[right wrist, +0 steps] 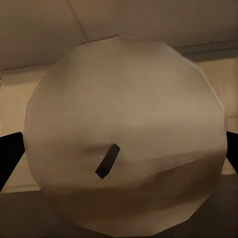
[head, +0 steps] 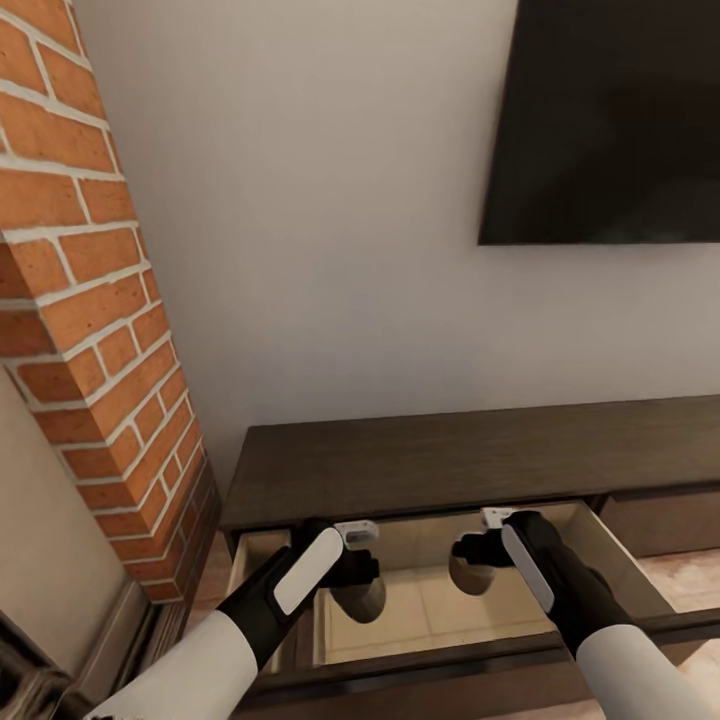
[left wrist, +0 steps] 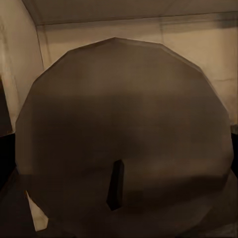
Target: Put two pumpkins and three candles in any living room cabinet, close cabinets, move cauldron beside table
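Note:
The long dark-brown cabinet (head: 480, 455) stands against the wall with one drawer (head: 450, 612) pulled out, showing its pale beige inside. Both arms reach down into that drawer. My left gripper (head: 366, 578) is shut on a beige candle (head: 362, 602), which hangs over the drawer floor. My right gripper (head: 468, 552) is shut on a second candle (head: 470, 580) a little further right. Each wrist view looks onto a candle's round end with its dark wick: the left candle (left wrist: 124, 134) in shadow, the right candle (right wrist: 124, 134) lighter. The pumpkins and cauldron are out of view.
A red brick column (head: 90, 330) rises at the left, close beside the cabinet's end. A dark flat screen (head: 610, 120) hangs on the white wall above the cabinet. The drawer's dark front panel (head: 450, 662) runs across just below my wrists.

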Robot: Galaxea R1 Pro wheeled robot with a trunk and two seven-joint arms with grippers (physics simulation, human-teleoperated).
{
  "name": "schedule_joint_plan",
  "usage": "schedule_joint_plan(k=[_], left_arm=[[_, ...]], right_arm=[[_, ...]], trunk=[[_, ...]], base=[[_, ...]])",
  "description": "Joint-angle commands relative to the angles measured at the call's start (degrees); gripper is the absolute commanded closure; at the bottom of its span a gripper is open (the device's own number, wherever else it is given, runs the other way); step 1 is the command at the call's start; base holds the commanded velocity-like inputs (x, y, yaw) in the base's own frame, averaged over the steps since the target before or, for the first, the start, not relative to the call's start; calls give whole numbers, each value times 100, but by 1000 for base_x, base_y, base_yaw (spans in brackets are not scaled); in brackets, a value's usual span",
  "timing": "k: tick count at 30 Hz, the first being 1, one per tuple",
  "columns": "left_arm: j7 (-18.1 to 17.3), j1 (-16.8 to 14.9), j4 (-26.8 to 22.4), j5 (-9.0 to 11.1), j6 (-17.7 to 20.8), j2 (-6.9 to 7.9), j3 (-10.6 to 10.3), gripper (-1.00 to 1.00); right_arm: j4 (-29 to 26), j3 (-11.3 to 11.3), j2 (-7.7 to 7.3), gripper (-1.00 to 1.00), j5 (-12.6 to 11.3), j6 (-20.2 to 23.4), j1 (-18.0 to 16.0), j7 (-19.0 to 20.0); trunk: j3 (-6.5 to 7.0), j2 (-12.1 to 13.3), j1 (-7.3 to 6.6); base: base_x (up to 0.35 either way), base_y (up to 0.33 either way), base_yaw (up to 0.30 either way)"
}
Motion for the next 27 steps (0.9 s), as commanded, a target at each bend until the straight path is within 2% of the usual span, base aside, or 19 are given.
schedule_joint_plan(k=[1, 10, 19, 27], left_arm=[[59, -6, 3, 84, -26, 0, -13, 100], [60, -6, 133, 88, -26, -23, -15, 100], [62, -6, 135, 90, -26, -15, -15, 100], [62, -5, 140, 87, -23, -15, -17, 100]], right_arm=[[0, 25, 1, 100, -61, 15, 4, -53], [228, 63, 36, 100, -68, -187, 43, -35], [238, 79, 38, 100, -62, -203, 44, -27], [238, 76, 38, 100, -61, -232, 44, -27]], trunk=[[-5, -3, 0], [-5, -3, 0], [-5, -3, 0], [-5, -3, 0]], base=[[66, 0, 0], [16, 0, 0], [9, 0, -126], [217, 0, -12]])
